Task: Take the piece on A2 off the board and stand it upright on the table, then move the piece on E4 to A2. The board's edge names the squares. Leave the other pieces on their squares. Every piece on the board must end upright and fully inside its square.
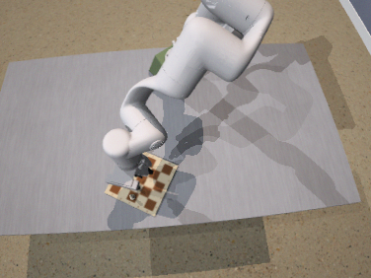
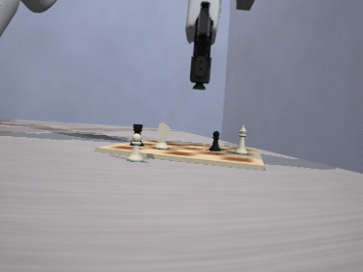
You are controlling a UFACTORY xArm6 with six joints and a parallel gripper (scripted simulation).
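The end effector largely hides its held piece.
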